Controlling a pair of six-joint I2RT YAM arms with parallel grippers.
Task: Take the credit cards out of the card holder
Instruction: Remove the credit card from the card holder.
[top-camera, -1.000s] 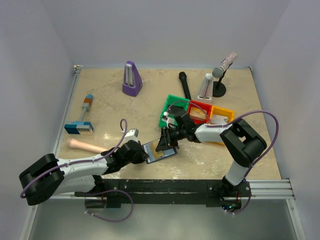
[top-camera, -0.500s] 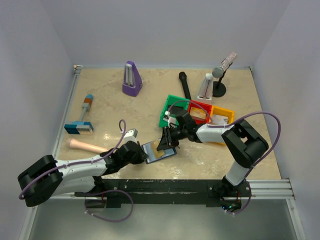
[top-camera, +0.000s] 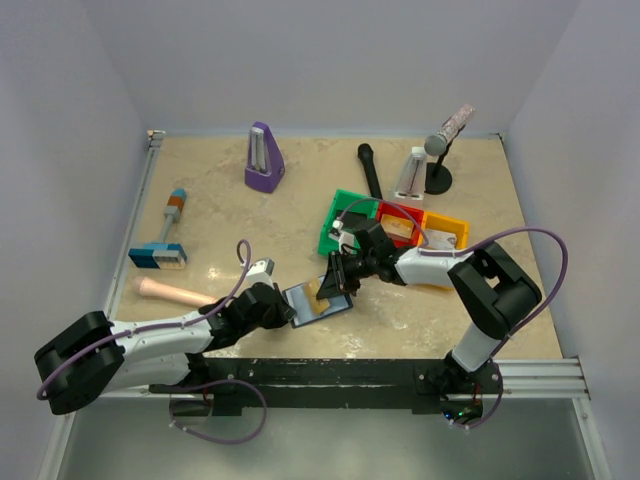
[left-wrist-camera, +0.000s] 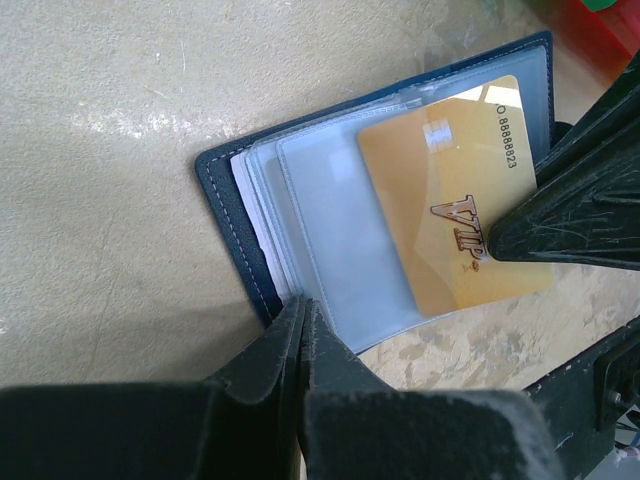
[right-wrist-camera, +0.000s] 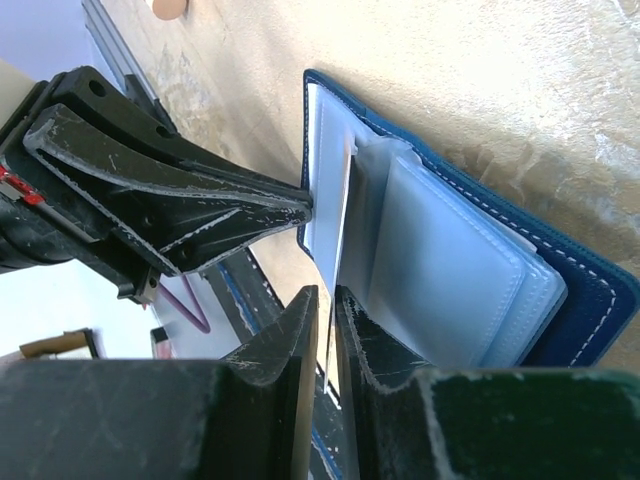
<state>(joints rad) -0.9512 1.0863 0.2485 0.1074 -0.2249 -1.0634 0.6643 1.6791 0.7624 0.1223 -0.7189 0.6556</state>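
Lying open, navy card holder (left-wrist-camera: 218, 195), gold VIP card (left-wrist-camera: 440, 200) half out, left gripper (left-wrist-camera: 302, 303) clamping holder, right gripper (right-wrist-camera: 325, 293) pinching card.

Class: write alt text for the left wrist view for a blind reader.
A gold VIP card sticks partly out of an open navy card holder, pinched by the right fingers. The left fingers clamp the holder's near edge.

Top view: bright, even light from above — soft short shadows, sharp throughout. Both wrist views go dark and soft along the bottom edge; a pale glare patch marks the gold card (left-wrist-camera: 440, 210).
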